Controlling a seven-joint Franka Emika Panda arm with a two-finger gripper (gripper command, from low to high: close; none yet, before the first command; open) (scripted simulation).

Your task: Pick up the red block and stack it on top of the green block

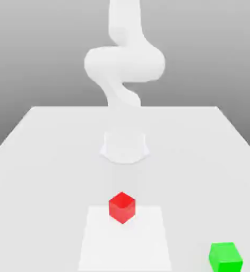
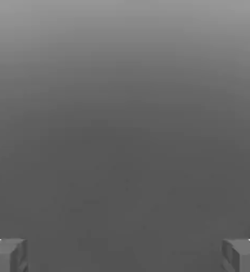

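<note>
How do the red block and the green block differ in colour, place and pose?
The red block is bright red; the green block is bright green. The red one sits near the table's middle, the green one nearer the camera, toward the exterior view's right. The red block shows a corner forward; the green shows a flatter face. Both look equal in size and lie untouched.

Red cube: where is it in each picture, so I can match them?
Exterior view: small bright red cube on the white table, centre foreground, to the exterior view's left of the small green cube.
Hand view: open pincer against plain grey backdrop.
Shared landmark: that grey backdrop.
</note>
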